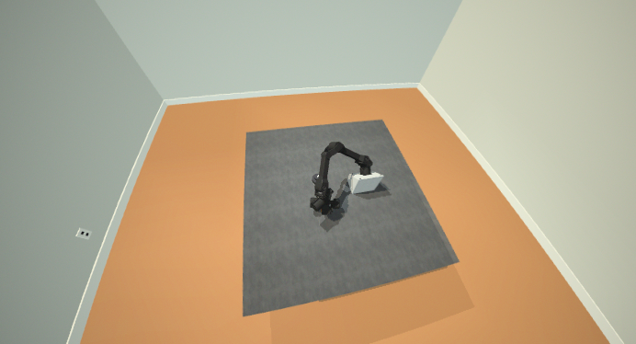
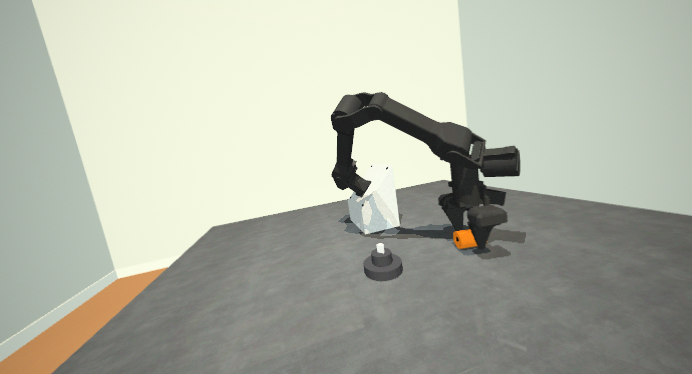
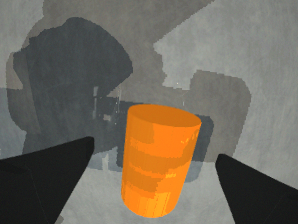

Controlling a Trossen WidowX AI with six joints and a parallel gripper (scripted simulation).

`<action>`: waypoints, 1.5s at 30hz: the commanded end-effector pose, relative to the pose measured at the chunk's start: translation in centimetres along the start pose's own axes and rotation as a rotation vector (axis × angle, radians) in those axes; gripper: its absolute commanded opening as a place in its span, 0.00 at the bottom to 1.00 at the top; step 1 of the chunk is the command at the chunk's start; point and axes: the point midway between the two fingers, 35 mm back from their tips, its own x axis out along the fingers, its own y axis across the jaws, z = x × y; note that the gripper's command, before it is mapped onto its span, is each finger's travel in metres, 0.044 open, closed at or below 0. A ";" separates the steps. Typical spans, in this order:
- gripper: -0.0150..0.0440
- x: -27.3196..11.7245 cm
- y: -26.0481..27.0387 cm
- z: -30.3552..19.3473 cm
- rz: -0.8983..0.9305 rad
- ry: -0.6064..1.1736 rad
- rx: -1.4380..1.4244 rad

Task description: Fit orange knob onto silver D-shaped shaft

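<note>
Tool (image 2: 467, 236) (image 3: 157, 152) — open, black, tapered; knob (image 2: 465, 239) (image 3: 159, 162) — orange cylinder; tabletop (image 2: 310, 304) (image 3: 270, 65) — mottled grey

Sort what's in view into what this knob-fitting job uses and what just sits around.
For the job:
- orange cylindrical knob, lying on its side
- white-looking shaft on the dark round pedestal
- black two-fingered tool, open around the knob

Not used by it:
- white wall outlet

Cannot tell:
- white angular block at the arm's foot, perhaps its mount
</note>
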 end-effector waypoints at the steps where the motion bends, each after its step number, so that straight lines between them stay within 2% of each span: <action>1: 1.00 0.0 0.0 0.0 0.000 0.000 0.002; 7: 1.00 -6.1 0.0 0.1 0.001 -0.003 0.000; 24: 1.00 -6.8 0.1 1.6 -0.003 -0.001 -0.010; 28: 1.00 -4.5 0.1 1.6 -0.004 0.000 -0.010; 45: 1.00 -2.5 0.0 1.6 -0.004 0.000 -0.010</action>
